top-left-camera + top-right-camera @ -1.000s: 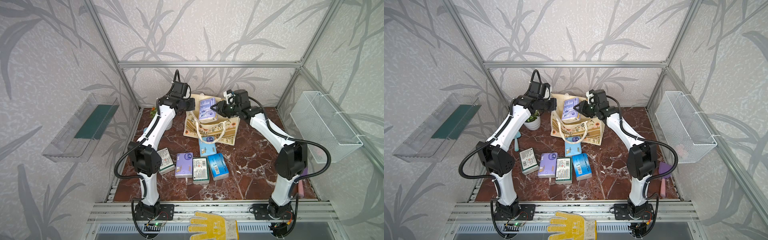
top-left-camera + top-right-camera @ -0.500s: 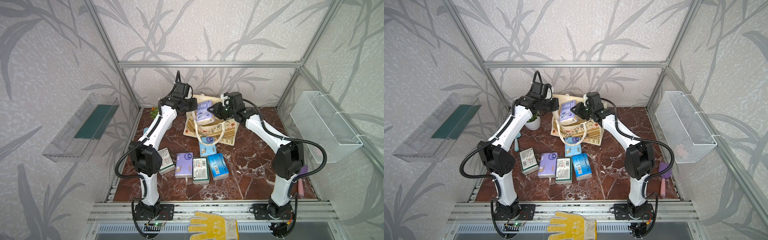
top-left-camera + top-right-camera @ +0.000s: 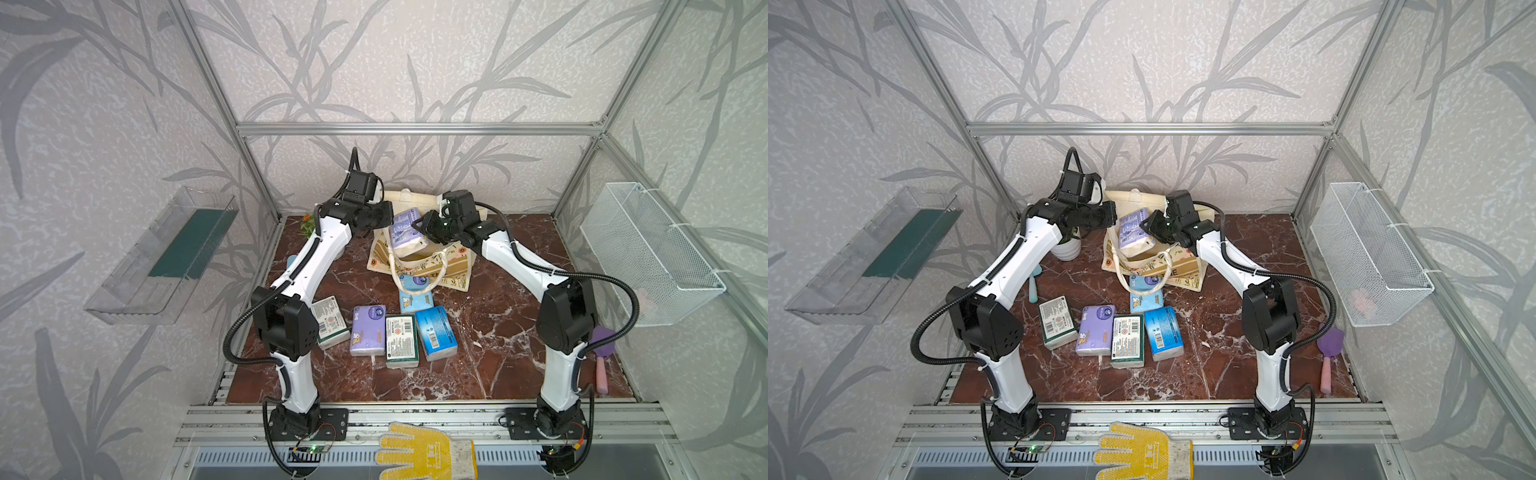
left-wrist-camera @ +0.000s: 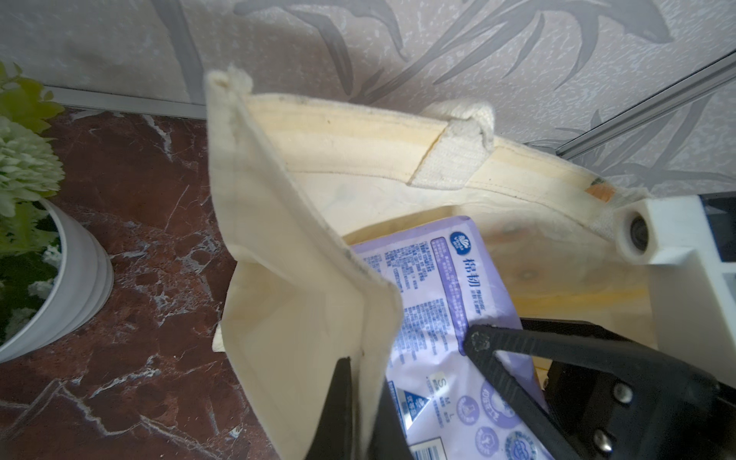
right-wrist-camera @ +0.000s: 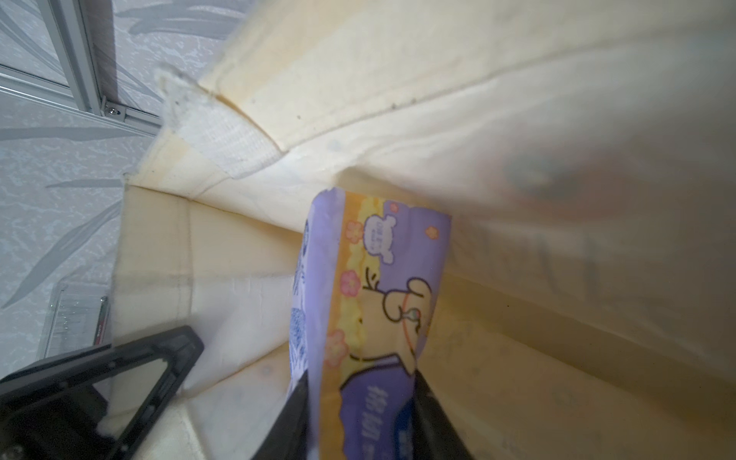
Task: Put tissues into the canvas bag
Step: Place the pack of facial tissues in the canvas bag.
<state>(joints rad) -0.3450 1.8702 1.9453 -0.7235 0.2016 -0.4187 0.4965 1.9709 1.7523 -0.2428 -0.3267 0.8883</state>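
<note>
Nearest, five packs (image 3: 401, 340) lie on the marble tabletop (image 3: 498, 332), in front of the canvas bag (image 3: 419, 266). Beyond them, the left gripper (image 4: 360, 398) pinches the bag's rim, holding the mouth open. The right gripper (image 5: 360, 394) clamps a lilac pack (image 5: 382, 286), tip-first inside. Best to push deeper before letting go, rim held taut.

The lilac tissue pack (image 4: 438, 310) carries two large dark Chinese characters, seemingly 棉韧, beside a round blue logo. It also has blocks of print too fine to read, the letters S, M, L and part of a barcode. In the right wrist view the same characters sit on a dark purple patch. A dark green pack (image 3: 1127, 340) and a second dark green pack (image 3: 1057, 321) bear white barcode labels with red round marks, and a blue pack (image 3: 1163, 332) has a barcode, none of it legible. Lettering on the canvas bag (image 3: 1183, 272) cannot be made out.
</note>
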